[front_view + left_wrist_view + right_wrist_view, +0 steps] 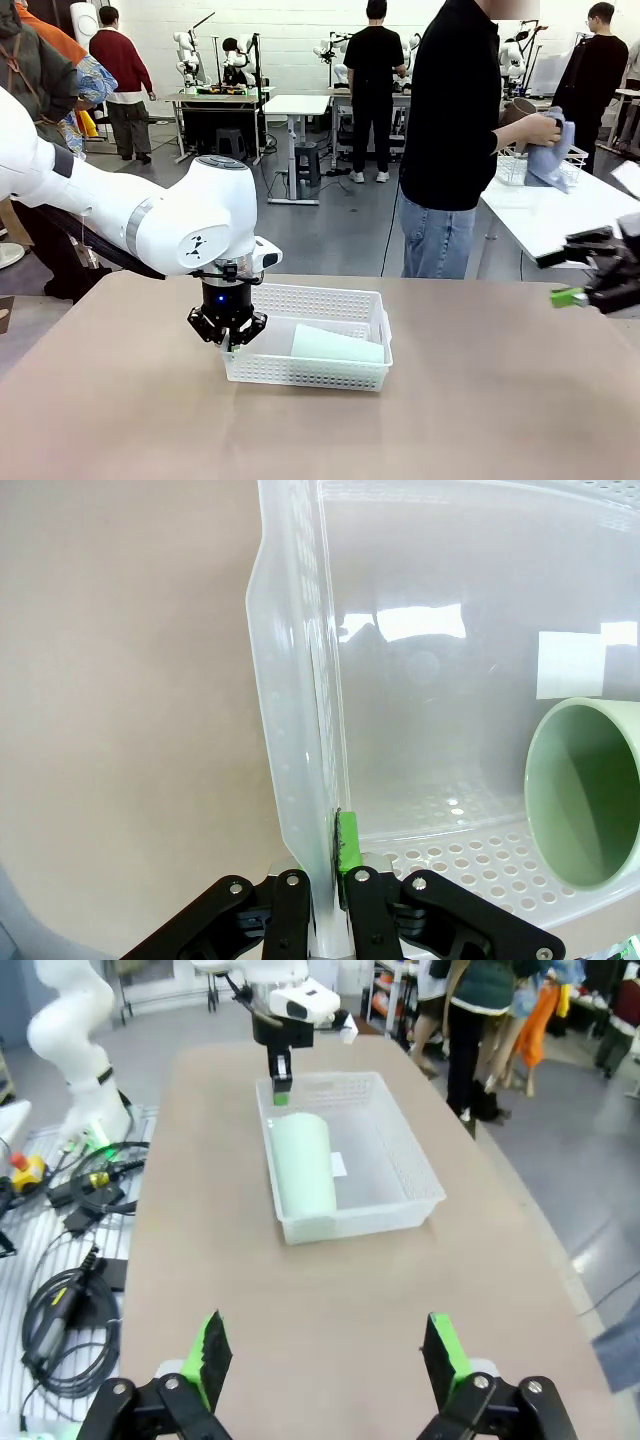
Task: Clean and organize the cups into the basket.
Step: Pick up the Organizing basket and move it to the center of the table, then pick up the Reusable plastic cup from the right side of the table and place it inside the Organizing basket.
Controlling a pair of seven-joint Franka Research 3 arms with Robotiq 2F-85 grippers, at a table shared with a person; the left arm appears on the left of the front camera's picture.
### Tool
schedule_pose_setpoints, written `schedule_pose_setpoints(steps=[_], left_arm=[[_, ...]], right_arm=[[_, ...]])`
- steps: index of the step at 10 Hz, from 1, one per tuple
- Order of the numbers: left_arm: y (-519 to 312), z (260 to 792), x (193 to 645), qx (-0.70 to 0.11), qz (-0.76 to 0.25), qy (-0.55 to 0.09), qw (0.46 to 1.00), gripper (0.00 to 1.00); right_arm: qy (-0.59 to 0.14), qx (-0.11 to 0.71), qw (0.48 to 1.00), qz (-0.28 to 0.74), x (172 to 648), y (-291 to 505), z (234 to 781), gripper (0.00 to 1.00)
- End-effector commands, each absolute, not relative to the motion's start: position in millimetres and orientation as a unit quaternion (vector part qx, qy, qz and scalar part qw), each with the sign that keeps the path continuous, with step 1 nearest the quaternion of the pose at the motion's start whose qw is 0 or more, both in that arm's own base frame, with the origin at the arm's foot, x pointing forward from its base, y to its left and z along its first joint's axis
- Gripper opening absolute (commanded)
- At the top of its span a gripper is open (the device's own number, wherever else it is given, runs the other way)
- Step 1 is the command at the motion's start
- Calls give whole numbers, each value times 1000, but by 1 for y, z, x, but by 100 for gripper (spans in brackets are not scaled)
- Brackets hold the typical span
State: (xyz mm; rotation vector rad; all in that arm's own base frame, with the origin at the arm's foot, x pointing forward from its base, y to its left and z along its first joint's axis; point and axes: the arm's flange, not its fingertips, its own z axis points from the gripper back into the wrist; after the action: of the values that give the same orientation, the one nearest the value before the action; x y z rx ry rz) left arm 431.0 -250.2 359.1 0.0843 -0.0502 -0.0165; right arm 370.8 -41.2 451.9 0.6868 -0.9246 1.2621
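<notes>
A pale mint green cup [337,346] [590,792] [303,1166] lies on its side in the white perforated basket [318,300] [300,720] [420,1175] in the middle of the table. My left gripper [229,337] [326,872] [280,1086] points down and is shut on the basket's left wall, pinching it between the pads. My right gripper [574,272] [325,1355] hovers open at the table's right side, well away from the basket, with nothing between its fingers. Beyond the table a person's hand wipes a brown cup [518,108] with a blue cloth [551,152].
The person stands at a white side table [560,215] at the far right that carries a white wire basket [574,160]. Cables [70,1290] lie on the floor beside the table. The brown tabletop [450,400] is bare around the basket.
</notes>
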Motion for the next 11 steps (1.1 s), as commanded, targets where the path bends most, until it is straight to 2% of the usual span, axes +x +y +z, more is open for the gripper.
schedule_pose_setpoints(steps=[1, 5, 6, 11], left_arm=[[-250, 360, 430, 49, -15, -31, 998, 0], [-250, 360, 430, 49, -15, -31, 998, 0], [-250, 360, 430, 49, -15, -31, 998, 0], [-250, 360, 430, 49, -15, -31, 998, 0]], right_arm=[[-427, 326, 644, 544, 370, -74, 434, 100], [-471, 340, 633, 513, 380, -121, 407, 100], [-444, 335, 650, 518, 362, -111, 416, 100], [-444, 335, 650, 518, 362, -111, 416, 100]])
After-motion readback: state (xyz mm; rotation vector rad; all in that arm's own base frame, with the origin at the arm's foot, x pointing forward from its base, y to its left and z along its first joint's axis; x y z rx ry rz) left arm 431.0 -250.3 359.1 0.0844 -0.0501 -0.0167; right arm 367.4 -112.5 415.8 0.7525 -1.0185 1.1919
